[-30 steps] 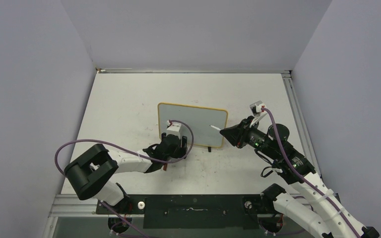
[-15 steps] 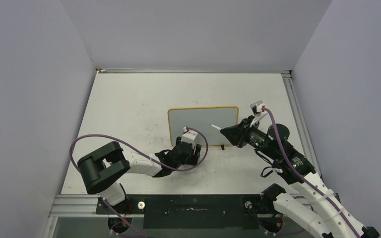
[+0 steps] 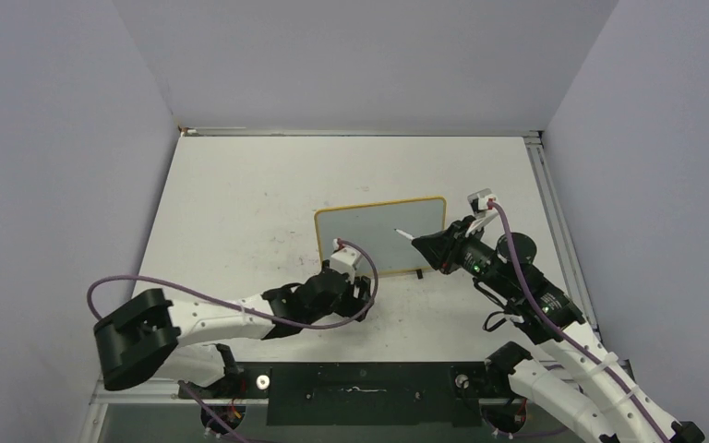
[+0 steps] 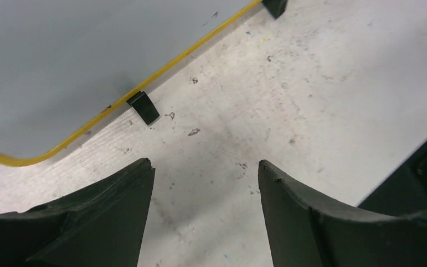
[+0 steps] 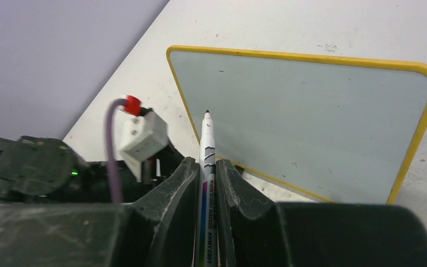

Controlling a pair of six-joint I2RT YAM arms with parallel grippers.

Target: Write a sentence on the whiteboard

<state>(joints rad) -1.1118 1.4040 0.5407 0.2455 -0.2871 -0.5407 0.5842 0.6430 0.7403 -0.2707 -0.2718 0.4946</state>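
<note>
Left claw [image 4: 205,167] spread near whiteboard [image 4: 61,55]; foot [image 4: 143,107] hidden overhead shows in wrist view; right claw [image 5: 205,167] pinches marker [image 5: 207,139].

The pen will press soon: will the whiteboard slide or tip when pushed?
Probably slides: the whiteboard sits on small black feet, and the open left gripper is not holding it. Thin and flat, so likely light and stiff.

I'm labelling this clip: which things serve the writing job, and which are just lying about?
For the job: whiteboard; marker, clamped in the right jaws.
Just there: black clips at the board's edge; purple cables; left jaws, open, empty.
</note>
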